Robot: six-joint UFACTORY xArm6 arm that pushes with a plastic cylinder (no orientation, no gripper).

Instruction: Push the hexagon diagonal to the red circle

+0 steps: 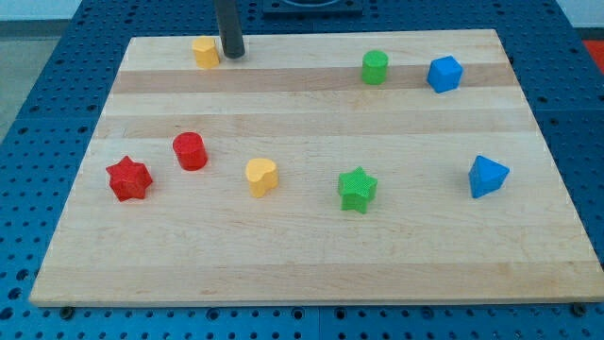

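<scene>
A yellow hexagon [205, 52] sits near the board's top edge, left of centre. My tip [232, 54] stands just to its right, close to it or touching; I cannot tell which. A red circle [190, 151] sits at the left of the board, well below the hexagon. A red star [129, 178] lies just left of and below the red circle.
A yellow heart-like block [261, 177] lies right of the red circle. A green star [357, 189] is at centre right, a green cylinder [375, 67] and a blue hexagon-like block [444, 74] at the top right, a blue block [487, 176] at the right. The wooden board [311, 274] rests on a blue pegboard.
</scene>
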